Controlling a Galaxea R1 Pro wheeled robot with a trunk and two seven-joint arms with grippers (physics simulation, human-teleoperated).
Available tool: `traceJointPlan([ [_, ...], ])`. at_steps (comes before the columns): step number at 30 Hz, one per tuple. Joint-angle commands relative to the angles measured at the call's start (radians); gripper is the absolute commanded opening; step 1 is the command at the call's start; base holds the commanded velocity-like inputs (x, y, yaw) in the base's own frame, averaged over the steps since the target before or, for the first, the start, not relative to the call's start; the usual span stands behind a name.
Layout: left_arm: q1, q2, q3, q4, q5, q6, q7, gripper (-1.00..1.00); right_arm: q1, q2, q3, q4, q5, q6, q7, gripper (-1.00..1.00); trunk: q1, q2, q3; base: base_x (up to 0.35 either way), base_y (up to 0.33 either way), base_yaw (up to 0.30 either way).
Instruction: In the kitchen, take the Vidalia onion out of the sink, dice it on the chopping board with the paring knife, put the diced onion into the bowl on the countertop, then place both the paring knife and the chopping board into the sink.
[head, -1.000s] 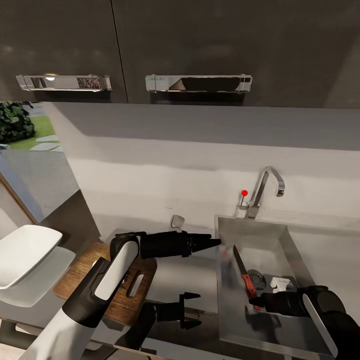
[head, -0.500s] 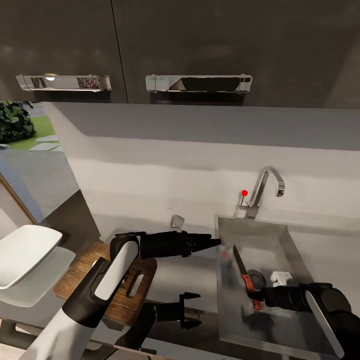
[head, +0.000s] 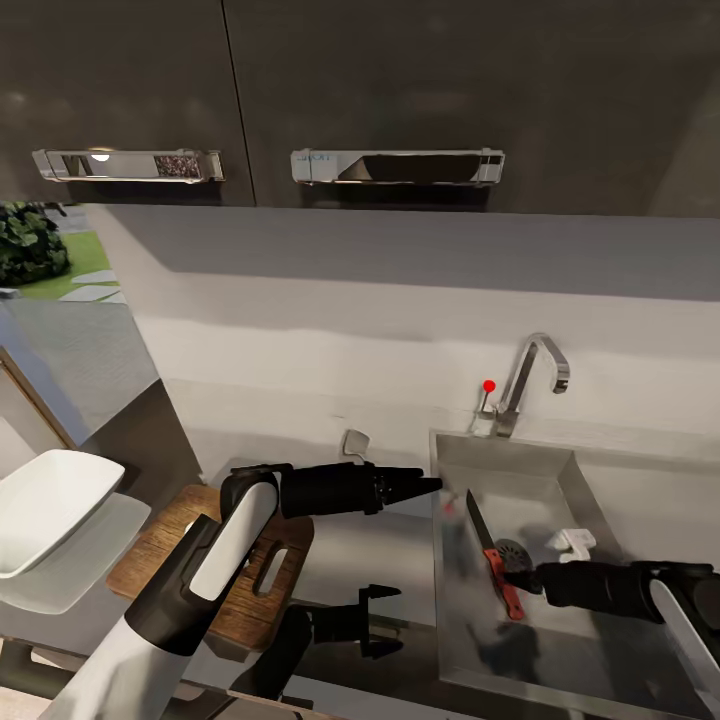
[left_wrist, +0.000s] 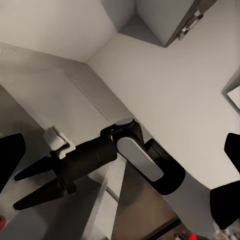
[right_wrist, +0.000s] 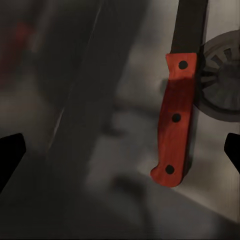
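The paring knife (head: 497, 565) lies flat on the floor of the sink (head: 590, 500), its red-orange handle (right_wrist: 175, 125) toward me and its dark blade pointing to the back wall, beside the round drain (head: 515, 553). My right gripper (head: 524, 578) hovers low in the basin just right of the handle, open, with nothing between its fingers. My left gripper (head: 432, 485) reaches level across the countertop (head: 345, 560) to the sink's left rim, open and empty. The brown chopping board (head: 160, 545) lies under my left arm. The white bowl (head: 45, 505) stands at the far left. The diced onion is on the board, mostly hidden by my left arm.
The chrome faucet (head: 530, 375) with its red knob (head: 489, 385) rises behind the sink. A small pale camera mount sits on my left gripper. Dark upper cabinets with chrome handles (head: 397, 166) hang overhead. The bowl's reflection shows in the glossy countertop under it.
My right gripper has barely moved and is still close by the knife's handle; the knife stays lying in the sink. The left arm has not moved.
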Motion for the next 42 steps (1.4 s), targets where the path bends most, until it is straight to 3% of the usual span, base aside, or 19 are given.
traceJointPlan([
  [1,-0.001,0.0,0.0,0.0,0.003,0.005,0.0,1.0,0.002,-0.015,-0.001,-0.002,-0.022,0.005,0.013,1.0,0.0,-0.001,-0.001,0.0,0.031,0.0],
  [5,-0.001,-0.001,0.0,0.0,0.003,0.005,-0.001,1.0,0.016,-0.09,-0.002,-0.019,-0.126,0.005,0.041,1.0,0.0,-0.001,-0.001,0.0,0.142,0.0],
  [10,-0.001,-0.001,0.0,0.0,0.002,0.005,-0.002,1.0,0.017,-0.15,-0.024,-0.023,-0.174,0.005,0.13,1.0,0.0,-0.001,-0.001,0.0,0.268,0.0],
  [15,-0.001,-0.001,0.0,0.0,0.002,0.007,-0.005,1.0,0.01,-0.187,-0.142,-0.042,-0.186,0.005,0.327,1.0,0.0,-0.001,-0.001,0.0,0.303,0.0],
  [17,0.0,-0.001,0.0,0.0,0.002,0.008,-0.007,1.0,0.014,-0.22,-0.196,-0.046,-0.188,0.005,0.414,1.0,0.0,-0.001,-0.001,0.0,0.307,0.0],
  [20,0.0,0.0,0.0,-0.005,0.002,0.011,-0.011,1.0,0.043,-0.268,-0.238,-0.048,-0.189,0.005,0.535,1.0,0.0,-0.001,-0.001,-0.016,0.285,0.0],
  [23,0.0,0.001,0.0,-0.009,0.003,0.012,-0.013,1.0,0.071,-0.299,-0.279,-0.047,-0.196,0.005,0.631,1.0,0.0,-0.001,-0.001,-0.058,0.168,0.0],
  [25,0.0,0.001,0.0,-0.01,0.003,0.013,-0.013,1.0,0.08,-0.314,-0.313,-0.048,-0.217,0.005,0.664,1.0,0.0,-0.001,-0.001,-0.074,0.069,0.0],
  [29,0.0,0.001,-0.011,-0.015,0.003,0.015,-0.014,1.0,0.089,-0.33,-0.361,-0.051,-0.295,0.005,0.694,1.0,0.0,-0.001,-0.001,-0.078,0.02,0.0],
  [31,0.0,0.0,-0.028,-0.019,0.004,0.015,-0.016,1.0,0.09,-0.34,-0.371,-0.053,-0.334,0.005,0.702,1.0,0.0,-0.001,-0.001,-0.075,0.003,0.0],
  [32,-0.001,-0.001,-0.041,-0.021,0.004,0.016,-0.019,1.0,0.091,-0.345,-0.383,-0.053,-0.419,0.005,0.705,1.0,0.0,-0.001,-0.001,-0.063,0.001,0.0],
  [34,-0.001,0.0,-0.046,-0.022,0.004,0.016,-0.033,1.0,0.09,-0.348,-0.385,-0.054,-0.473,0.005,0.706,1.0,0.0,-0.001,-0.001,-0.04,0.0,0.0],
  [39,-0.001,0.005,-0.049,-0.023,0.004,0.016,-0.078,1.0,0.091,-0.36,-0.378,-0.055,-0.51,0.005,0.706,1.0,0.0,-0.001,-0.001,-0.011,0.027,0.0],
  [42,-0.001,0.008,-0.049,-0.023,0.004,0.016,-0.088,1.0,0.085,-0.37,-0.307,-0.055,-0.508,-0.023,0.7,1.0,0.0,-0.001,-0.001,-0.001,0.216,0.0],
])
